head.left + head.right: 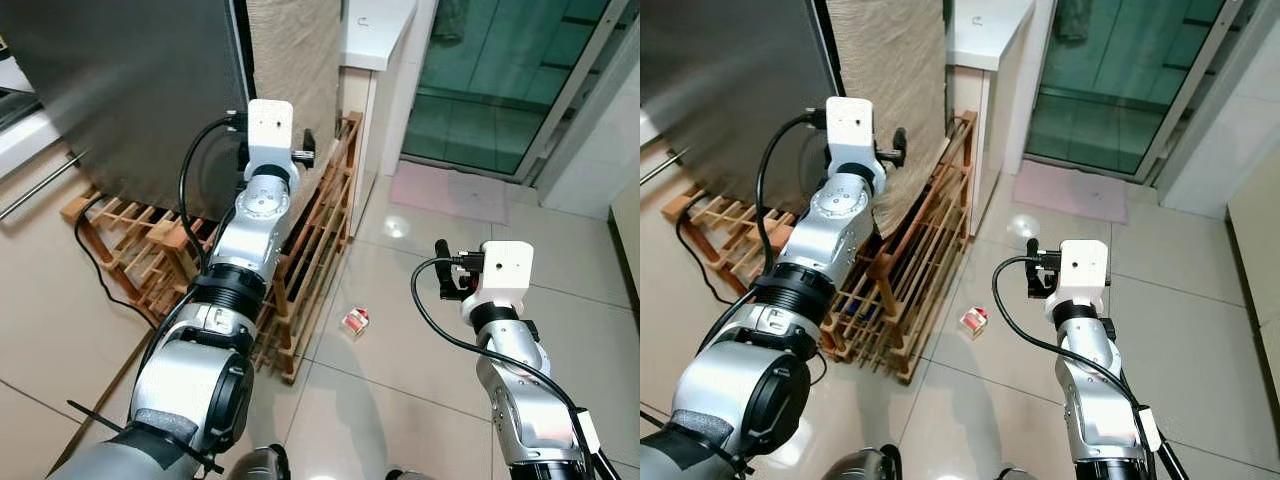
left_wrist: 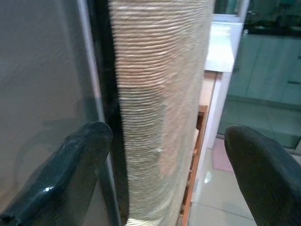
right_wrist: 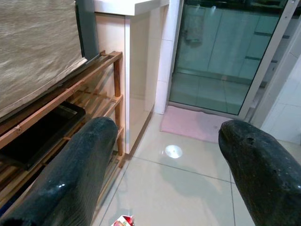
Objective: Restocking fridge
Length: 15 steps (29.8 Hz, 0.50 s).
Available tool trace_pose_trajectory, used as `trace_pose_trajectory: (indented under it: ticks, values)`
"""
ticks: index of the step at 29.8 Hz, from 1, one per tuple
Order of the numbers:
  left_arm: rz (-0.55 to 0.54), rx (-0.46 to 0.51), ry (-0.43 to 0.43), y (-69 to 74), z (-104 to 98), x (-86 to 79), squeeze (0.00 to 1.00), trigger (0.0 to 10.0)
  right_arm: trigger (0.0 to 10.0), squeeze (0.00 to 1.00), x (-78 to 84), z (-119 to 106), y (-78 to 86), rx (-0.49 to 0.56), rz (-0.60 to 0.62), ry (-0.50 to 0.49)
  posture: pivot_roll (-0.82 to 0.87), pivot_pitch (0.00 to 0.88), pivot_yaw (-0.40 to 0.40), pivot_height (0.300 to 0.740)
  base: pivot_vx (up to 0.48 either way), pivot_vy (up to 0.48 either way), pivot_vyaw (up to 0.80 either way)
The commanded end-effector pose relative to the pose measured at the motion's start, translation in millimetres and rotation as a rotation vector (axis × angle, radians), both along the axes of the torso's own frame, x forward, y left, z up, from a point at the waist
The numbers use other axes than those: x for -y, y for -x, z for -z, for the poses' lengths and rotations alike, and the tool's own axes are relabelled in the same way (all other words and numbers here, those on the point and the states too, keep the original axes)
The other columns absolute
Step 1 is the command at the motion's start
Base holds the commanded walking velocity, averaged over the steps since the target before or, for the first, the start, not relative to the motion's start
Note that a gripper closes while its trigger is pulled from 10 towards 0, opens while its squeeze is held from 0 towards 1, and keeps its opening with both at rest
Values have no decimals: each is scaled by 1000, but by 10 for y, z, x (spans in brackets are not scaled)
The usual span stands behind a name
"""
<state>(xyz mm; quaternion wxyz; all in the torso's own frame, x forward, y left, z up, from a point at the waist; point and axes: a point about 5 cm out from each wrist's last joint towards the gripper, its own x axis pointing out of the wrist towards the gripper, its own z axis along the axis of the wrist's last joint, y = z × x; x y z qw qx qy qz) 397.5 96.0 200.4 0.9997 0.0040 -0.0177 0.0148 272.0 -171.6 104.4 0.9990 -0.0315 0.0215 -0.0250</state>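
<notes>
Glossy beige tiled floor (image 1: pixel 400 400) carries a small red-white carton (image 1: pixel 355 320) beside the slatted wooden rack (image 1: pixel 310 270). Left end effector (image 2: pixel 164 155), fingers apart, faces the dark grey fridge door (image 1: pixel 130 90); right end effector (image 3: pixel 164 165), fingers apart, hangs to the right of the carton.

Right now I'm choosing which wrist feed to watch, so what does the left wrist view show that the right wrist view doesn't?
Left wrist view: the open left gripper raised close against the grey fridge door, its fingers straddling the dark gap along the door's edge.

Right wrist view: the open right gripper over the tiled floor, with the small red and white carton, the pink mat and the wooden rack's shelves holding a black tray.

Both: the beige woven cover, white counter, wooden rack and glass door.
</notes>
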Motion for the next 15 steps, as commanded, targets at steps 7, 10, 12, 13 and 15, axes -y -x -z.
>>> trace_pose_trajectory:
  ticks: [7, 10, 12, 13, 15]
  values:
    - [8, -23, 28, -15, 42, 3, 0, 10000, 10000, 0, -6, -33, -24, 8, -6, -2, 30, 67, 29, 740, 0, 0, 0]
    - [74, -19, 20, -11, 38, 96, 0, 10000, 10000, 0, -8, -30, -25, 8, -8, -2, 30, 67, 27, 740, 0, 0, 0]
    - [91, -15, 21, -8, 35, 123, 0, 10000, 10000, 0, -9, -30, -25, 8, -8, -1, 30, 67, 27, 740, 0, 0, 0]
    - [133, -11, 33, -1, 22, 182, 0, 10000, 10000, 0, -10, -29, -25, 8, -9, 0, 28, 68, 28, 740, 0, 0, 0]
    - [155, 6, 25, 5, -14, 220, 0, 10000, 10000, 0, -12, -28, -28, 8, -10, 1, 27, 68, 30, 740, 0, 0, 0]
